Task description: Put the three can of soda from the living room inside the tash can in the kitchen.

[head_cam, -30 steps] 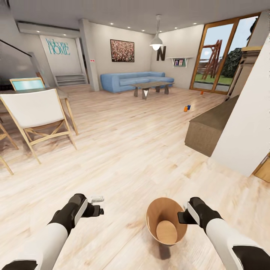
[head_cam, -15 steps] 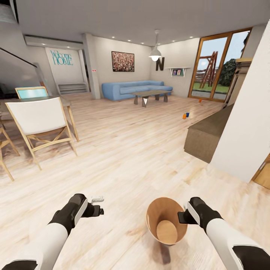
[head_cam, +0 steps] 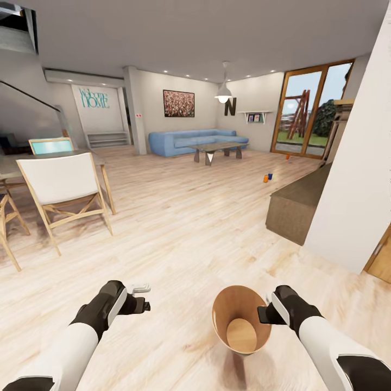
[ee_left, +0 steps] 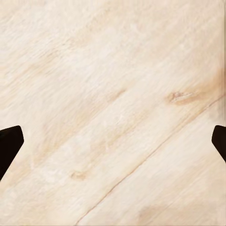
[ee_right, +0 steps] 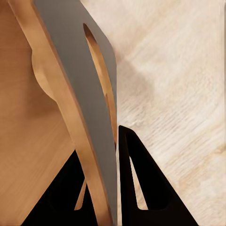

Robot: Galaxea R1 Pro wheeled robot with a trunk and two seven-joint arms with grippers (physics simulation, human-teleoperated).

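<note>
My right gripper is shut on the rim of the tash can, a tapered bin with a brown inside, held just above the pale wood floor. The right wrist view has its fingers clamped on either side of the bin's grey wall. Hovering over bare floor, my left gripper is open and holds nothing; its dark fingertips stand wide apart. Far ahead on the living room floor lie a small orange can of soda with a blue one beside it, and another orange can near the glass doors.
A white folding chair and a table stand at the left. A brown block and a white wall close the right side. The blue sofa, low table and glass doors are far ahead, with open floor between.
The whole view has shifted: the far room sits lower and smaller and more ceiling shows, so the camera has moved. Both arms and the bin keep their places in the picture.
</note>
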